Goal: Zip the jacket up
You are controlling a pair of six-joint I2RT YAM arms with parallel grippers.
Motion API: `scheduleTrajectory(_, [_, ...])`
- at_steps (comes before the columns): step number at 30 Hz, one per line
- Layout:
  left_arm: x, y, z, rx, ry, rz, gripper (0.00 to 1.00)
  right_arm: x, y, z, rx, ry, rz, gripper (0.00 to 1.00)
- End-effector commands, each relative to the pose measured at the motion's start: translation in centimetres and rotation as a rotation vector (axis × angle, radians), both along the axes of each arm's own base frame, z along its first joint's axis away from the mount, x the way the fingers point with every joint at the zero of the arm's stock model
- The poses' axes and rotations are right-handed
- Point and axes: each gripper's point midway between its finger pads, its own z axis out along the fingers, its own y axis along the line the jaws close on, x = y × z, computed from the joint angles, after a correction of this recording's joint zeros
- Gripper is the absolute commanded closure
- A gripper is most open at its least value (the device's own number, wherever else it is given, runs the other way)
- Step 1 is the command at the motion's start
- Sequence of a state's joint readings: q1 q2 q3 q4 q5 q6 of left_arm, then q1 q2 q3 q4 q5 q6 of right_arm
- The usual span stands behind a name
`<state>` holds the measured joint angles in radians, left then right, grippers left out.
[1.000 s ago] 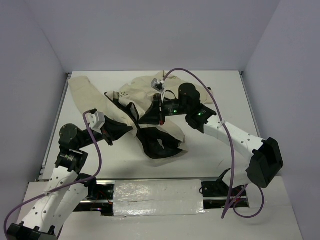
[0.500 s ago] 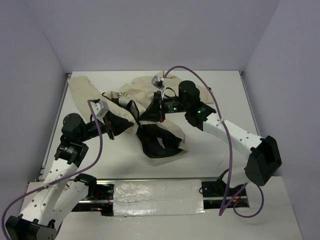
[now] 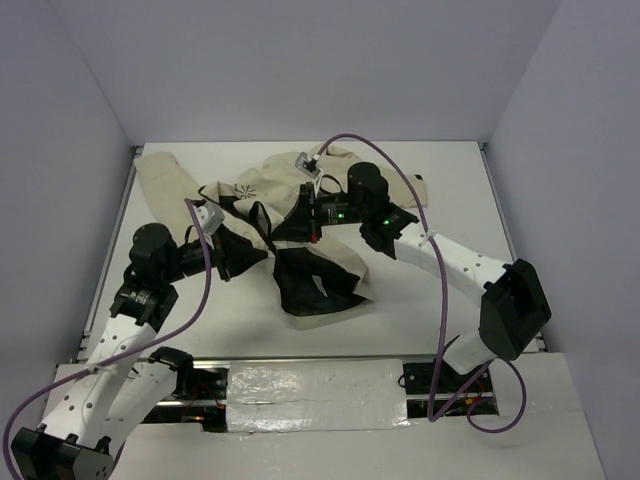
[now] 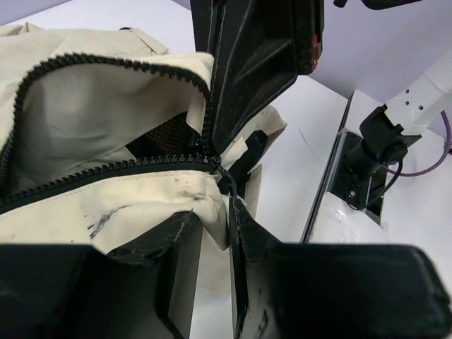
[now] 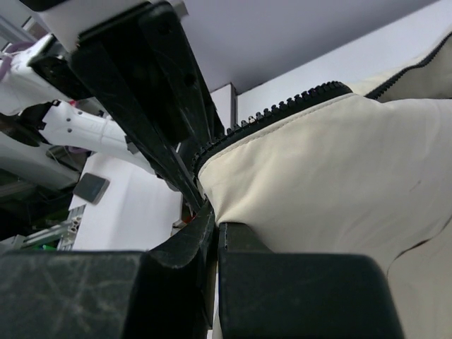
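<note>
The cream jacket [image 3: 262, 183] lies crumpled at mid-table with its black lining [image 3: 312, 283] showing at the front. My left gripper [image 3: 236, 251] is slightly open at the jacket's lower front edge; in the left wrist view [image 4: 215, 220] a fold of cream fabric sits between its fingers, just below where the zipper teeth [image 4: 106, 173] meet. My right gripper [image 3: 296, 224] is shut on the cream fabric beside the zipper edge [image 5: 282, 102], seen in the right wrist view [image 5: 217, 227]. The two grippers' tips nearly touch. The open zipper runs up and left in the left wrist view.
One jacket sleeve [image 3: 165, 185] spreads to the far left corner. Grey walls enclose the white table [image 3: 450, 190] on three sides. A foil-covered strip [image 3: 315, 385] and the arm bases line the near edge.
My left gripper has turned a little, and my right gripper has shifted left, so the two grippers have come closer together at the zipper. The jacket front has bunched slightly.
</note>
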<state>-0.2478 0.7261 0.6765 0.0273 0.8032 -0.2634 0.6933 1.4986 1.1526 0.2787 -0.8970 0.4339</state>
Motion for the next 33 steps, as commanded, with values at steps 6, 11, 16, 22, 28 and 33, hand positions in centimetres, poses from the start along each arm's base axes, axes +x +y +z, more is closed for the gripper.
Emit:
scheduleTrajectory(6, [-0.2, -0.4, 0.3, -0.033, -0.004, -0.013, 0.64, -1.5, 0.9, 3.7, 0.107, -0.093, 0.05, 1.0])
scheduleTrajectory(11, [-0.5, -0.4, 1.4, -0.054, -0.054, -0.025, 0.59, -1.6, 0.9, 3.2, 0.093, -0.087, 0.046, 1.0])
scheduleTrajectory(16, [-1.7, -0.4, 2.3, -0.062, -0.108, -0.056, 0.49, -1.6, 0.8, 2.6, 0.078, -0.081, 0.042, 1.0])
scheduleTrajectory(22, [-2.4, -0.3, 2.3, -0.06, -0.116, -0.072, 0.68, -1.6, 0.8, 2.2, 0.072, -0.079, 0.045, 1.0])
scheduleTrajectory(28, [-2.2, -0.4, 2.2, -0.059, -0.105, -0.072, 0.76, -1.7, 0.8, 2.2, 0.071, -0.076, 0.051, 1.0])
scheduleTrajectory(33, [-1.7, 0.0, 2.3, -0.032, -0.103, -0.032, 0.46, -1.8, 0.6, 2.0, 0.062, -0.079, 0.042, 1.0])
